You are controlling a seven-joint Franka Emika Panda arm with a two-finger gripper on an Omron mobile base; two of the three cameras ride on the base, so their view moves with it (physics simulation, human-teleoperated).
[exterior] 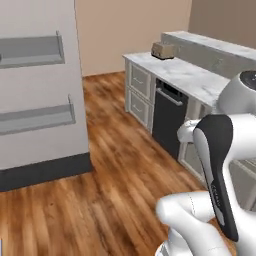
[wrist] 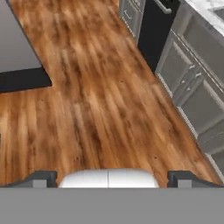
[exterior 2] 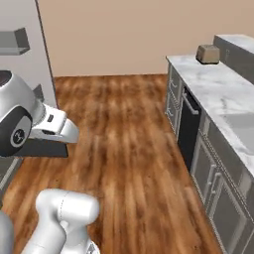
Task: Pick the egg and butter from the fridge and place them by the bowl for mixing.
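Note:
The fridge [exterior: 40,75] stands at the left as a tall grey panel with two pale grey shelves on it; its grey side also shows at the left edge [exterior 2: 20,44] and in the hand view's upper left [wrist: 13,48]. My gripper [wrist: 112,179] is open, its two dark fingertips [wrist: 43,178] set wide apart with nothing between them. It points down at bare wooden floor between the fridge and the cabinets. The egg, the butter and the bowl are out of view.
A marble counter [exterior: 190,75] on grey cabinets runs along the right, with a black dishwasher front [exterior: 167,117] and a tan toaster [exterior: 162,50] at its far end. Wooden floor [exterior 2: 124,129] lies open between the fridge and the counter.

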